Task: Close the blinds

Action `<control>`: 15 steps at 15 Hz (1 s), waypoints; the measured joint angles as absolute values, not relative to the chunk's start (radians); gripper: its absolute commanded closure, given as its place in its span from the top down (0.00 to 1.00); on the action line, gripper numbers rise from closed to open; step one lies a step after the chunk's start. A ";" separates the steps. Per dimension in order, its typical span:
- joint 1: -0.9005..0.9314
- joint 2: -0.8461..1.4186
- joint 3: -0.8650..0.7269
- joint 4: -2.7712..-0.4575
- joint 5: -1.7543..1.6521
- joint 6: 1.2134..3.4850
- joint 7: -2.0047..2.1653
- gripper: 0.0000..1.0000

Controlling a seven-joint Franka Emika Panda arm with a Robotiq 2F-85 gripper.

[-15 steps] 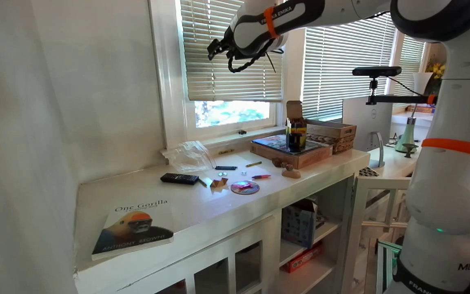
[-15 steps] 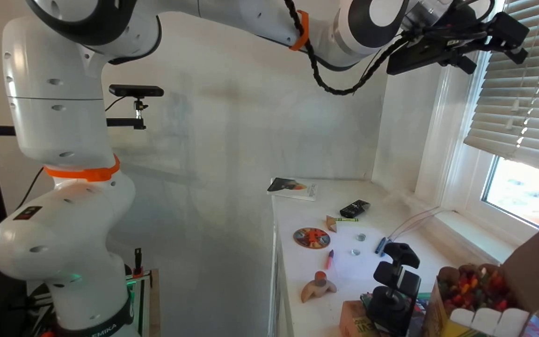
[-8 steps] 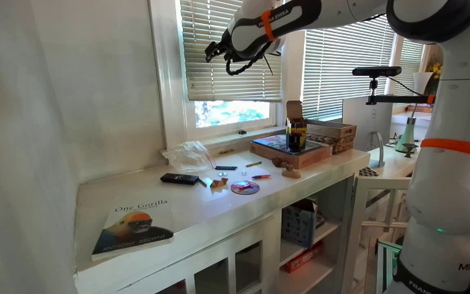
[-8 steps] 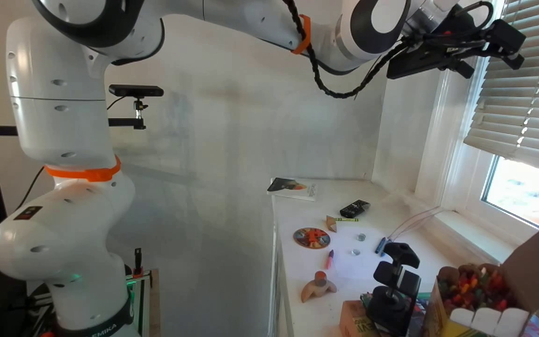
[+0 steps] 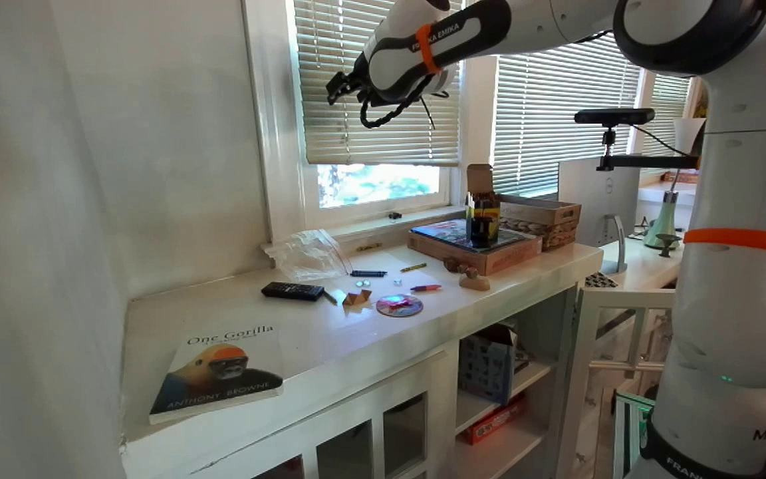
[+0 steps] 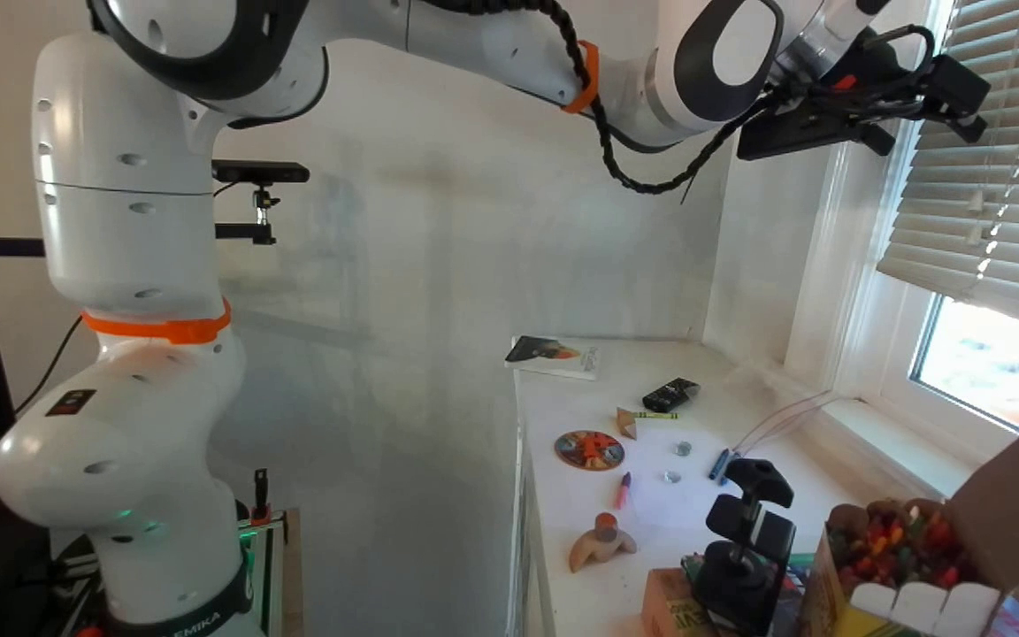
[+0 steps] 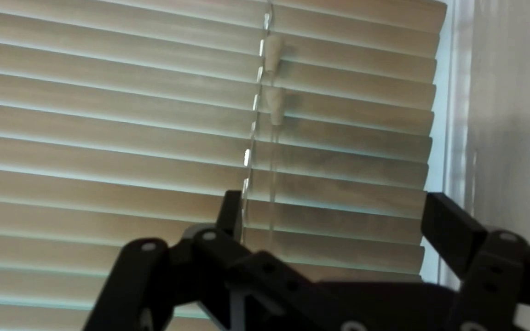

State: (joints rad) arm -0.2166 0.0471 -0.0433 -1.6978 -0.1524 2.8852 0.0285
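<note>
By the wall, the white countertop bears a book (gripper agape near the blinds).

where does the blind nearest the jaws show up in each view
In an exterior view: blind at top centre.
In an exterior view: blind at upper right.
Wrist view: blind fills most of it.
Shared landmark: white window trim, left of the blind in both exterior views, right in the wrist view.
</note>
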 measured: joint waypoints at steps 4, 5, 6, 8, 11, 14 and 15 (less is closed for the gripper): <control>-0.195 0.082 -0.066 -1.660 -0.130 2.924 0.014 1.00; -0.194 0.092 -0.068 -1.649 -0.126 2.931 0.012 1.00; -0.193 0.101 -0.069 -1.640 -0.124 2.939 0.011 1.00; -0.191 0.119 -0.070 -1.621 -0.116 2.952 0.009 1.00; -0.186 0.143 -0.070 -1.604 -0.091 2.979 0.001 1.00; -0.189 0.161 -0.057 -1.595 -0.074 2.998 -0.005 1.00; -0.190 0.164 -0.052 -1.594 -0.069 3.001 -0.007 1.00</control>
